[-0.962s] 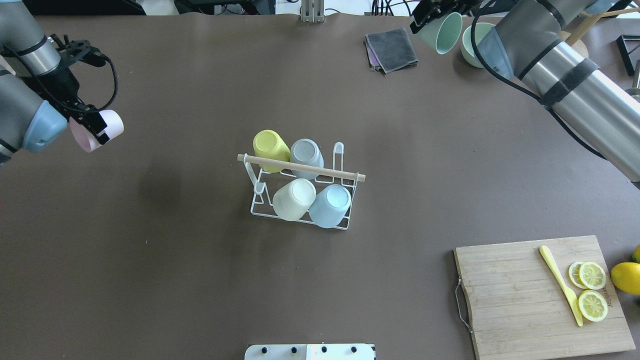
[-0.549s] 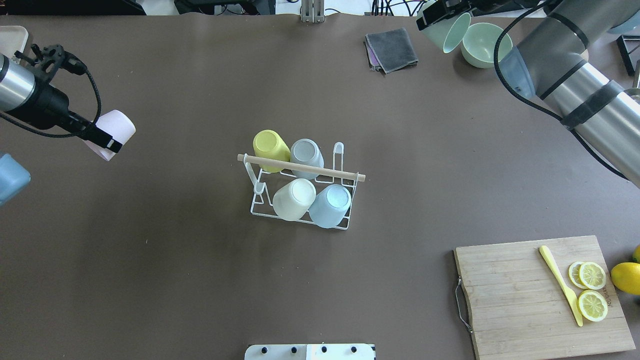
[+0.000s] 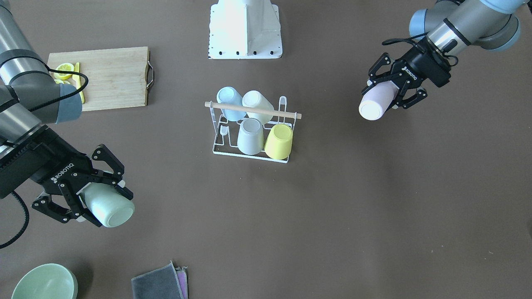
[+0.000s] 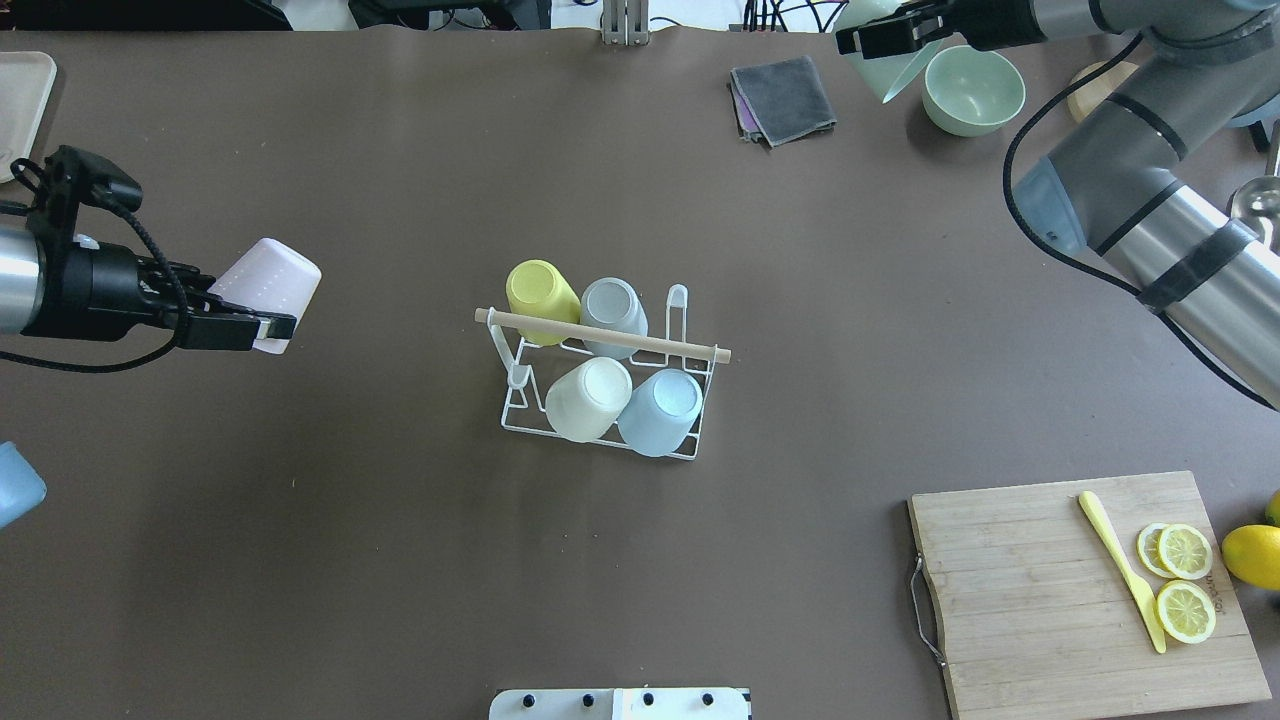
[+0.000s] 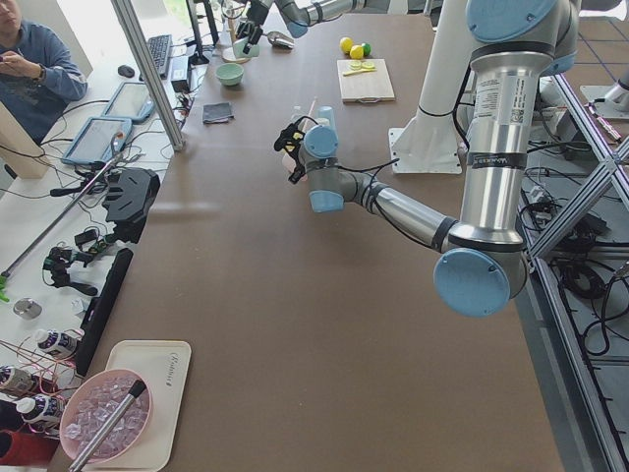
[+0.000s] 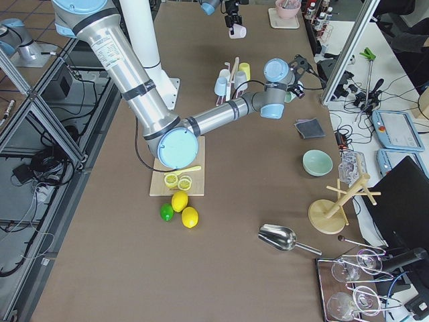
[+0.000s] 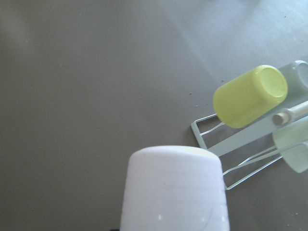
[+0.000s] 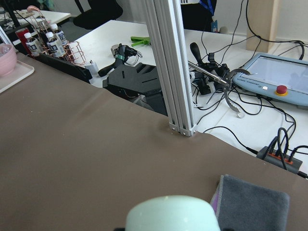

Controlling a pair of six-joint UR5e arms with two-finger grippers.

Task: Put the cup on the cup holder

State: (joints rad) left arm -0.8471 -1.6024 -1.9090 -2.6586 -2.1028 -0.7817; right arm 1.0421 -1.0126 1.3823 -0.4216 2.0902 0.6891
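Note:
The cup holder, a white wire rack with a wooden rod, stands mid-table and carries a yellow cup, a grey cup, a cream cup and a light blue cup, all upside down. My left gripper is shut on a pink cup, held tilted in the air left of the rack. The pink cup also shows in the front view. My right gripper is shut on a pale green cup, held above the table's far right part.
A green bowl and a folded grey cloth lie at the far right. A wooden cutting board with lemon slices and a yellow knife sits at the near right, a lemon beside it. The rack's two end prongs stand bare.
My left gripper has carried the pink cup right, toward the rack, and turned its wrist. My right gripper has turned its wrist and tipped the green cup near the bowl.

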